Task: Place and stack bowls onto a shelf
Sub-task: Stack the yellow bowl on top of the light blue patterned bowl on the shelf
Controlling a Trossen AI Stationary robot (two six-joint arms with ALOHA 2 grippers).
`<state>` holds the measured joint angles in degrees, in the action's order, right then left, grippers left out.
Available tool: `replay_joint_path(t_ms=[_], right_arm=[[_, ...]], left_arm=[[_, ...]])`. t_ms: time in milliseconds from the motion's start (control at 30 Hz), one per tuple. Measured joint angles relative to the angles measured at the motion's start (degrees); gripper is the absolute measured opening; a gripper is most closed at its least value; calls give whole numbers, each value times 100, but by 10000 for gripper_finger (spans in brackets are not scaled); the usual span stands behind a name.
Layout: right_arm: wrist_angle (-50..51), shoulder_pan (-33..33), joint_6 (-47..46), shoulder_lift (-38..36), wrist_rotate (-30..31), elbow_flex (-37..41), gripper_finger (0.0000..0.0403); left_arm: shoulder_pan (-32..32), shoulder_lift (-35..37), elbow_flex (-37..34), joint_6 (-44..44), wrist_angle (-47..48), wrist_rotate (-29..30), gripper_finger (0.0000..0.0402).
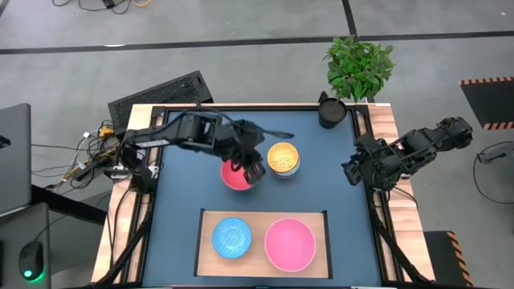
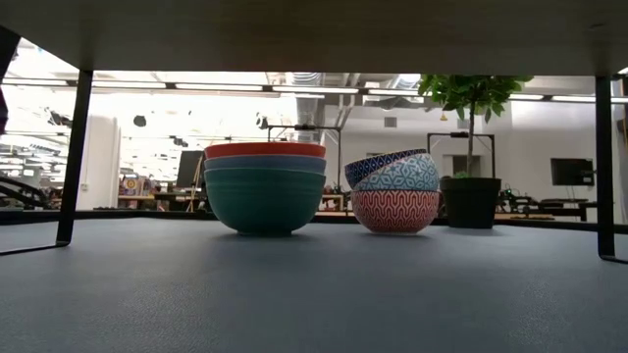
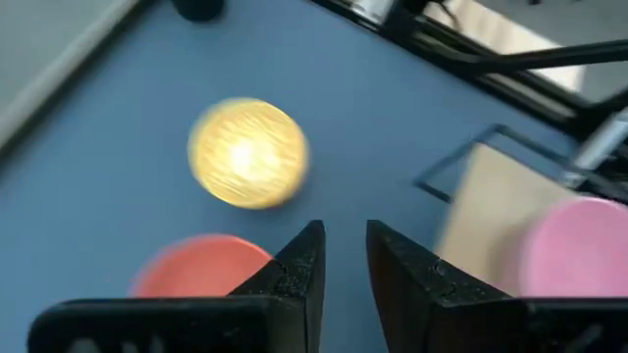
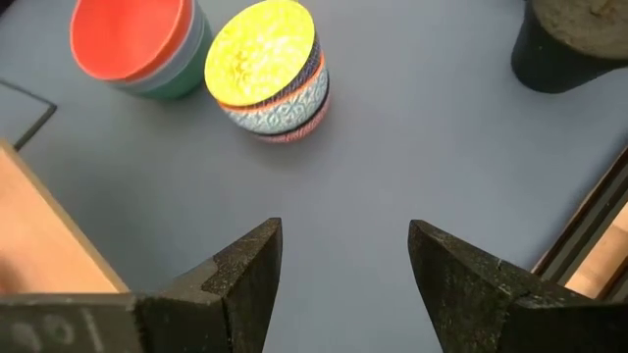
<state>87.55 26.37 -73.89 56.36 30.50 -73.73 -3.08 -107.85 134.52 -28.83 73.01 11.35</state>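
Bowl being approached for pickup

The left gripper (image 1: 250, 167), nearly closed and empty, is moving fast, high above the counter, between the red bowl (image 1: 235, 176) and the yellow-topped stack; the right gripper (image 1: 351, 171) is held apart. A rim grasp, then transfer to the shelf (image 1: 259, 218), is needed.

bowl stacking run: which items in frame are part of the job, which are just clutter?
Job:
- pale wooden shelf board
- light-blue patterned bowl and wide pink bowl, both on the board
- stack of wide bowls, red on top
- stack of small patterned bowls, yellow inside on top

Clutter:
- green potted plant
- black keyboard
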Motion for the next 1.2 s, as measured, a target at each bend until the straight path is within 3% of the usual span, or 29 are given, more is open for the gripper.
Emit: replay_joint_path(t_ms=[300,433,600,767,1200], right_arm=[[-38,-429,-113,118,-41,0,249],[-104,-591,-116,233,-57,0,249],[-130,-758,-126,432,-78,0,249],[-112,-904,-15,626,-198,0,249],[-100,-1042,31,774,-379,0,249]], left_arm=[[974,0,-2,1318,-336,47,106],[1243,-115,-7,1773,-384,-265,132],[1374,-584,-9,2184,-446,-558,168],[1527,-1112,-7,2435,-406,-442,200],[2027,-2081,-9,2554,-575,-1151,209]])
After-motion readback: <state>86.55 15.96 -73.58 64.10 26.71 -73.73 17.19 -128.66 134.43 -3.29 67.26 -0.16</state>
